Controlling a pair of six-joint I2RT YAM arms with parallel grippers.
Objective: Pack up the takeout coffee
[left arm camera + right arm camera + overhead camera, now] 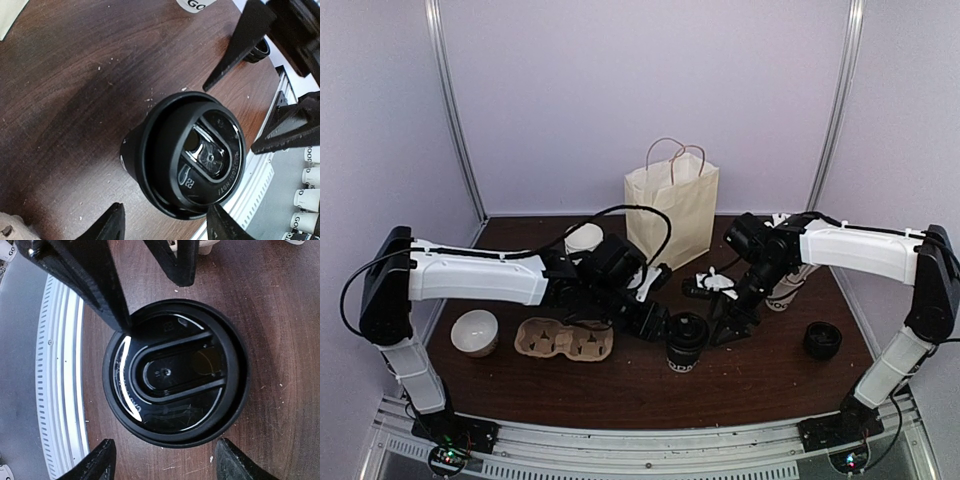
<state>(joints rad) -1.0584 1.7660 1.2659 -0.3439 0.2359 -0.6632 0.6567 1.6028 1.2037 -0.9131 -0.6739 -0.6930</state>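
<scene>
- Located cup (pixel 686 342) upright on table (pixel 620 390), lid on, at roughly 6 o'clock of table centre in top view, toward the near edge.
- Noted white lettering on the cup's black wall in top view. Noted black lid with oval recess and sip hole in both wrist views.
- Found left gripper (pixel 170 226) at the cup's 9 o'clock in top view, jaws wide, one tip either side of the cup, holding nothing.
- Saw a strip of bare wood between the 7 o'clock tip and the cup wall in left wrist view.
- Saw one of the left fingers (pixel 85 280) ending right at the lid rim at 10 o'clock in right wrist view. Cannot tell touching or just clear.
- Found right gripper (pixel 167 463) at the cup's 3 o'clock in top view, jaws wide, tips spread narrower than the lid and clear of it, holding nothing.
- Noted both grippers facing each other across the cup, near but apart.
- Located bag (pixel 672 205) upright at 12 o'clock of the cup, at the back of the table, handles up.
- Located carrier (pixel 563 340) lying flat at 9 o'clock of the cup, beyond the left gripper, with bowl (pixel 475 332) further out on the same line.
- Located loose lid (pixel 822 340) at 3 o'clock of the cup, well apart.
</scene>
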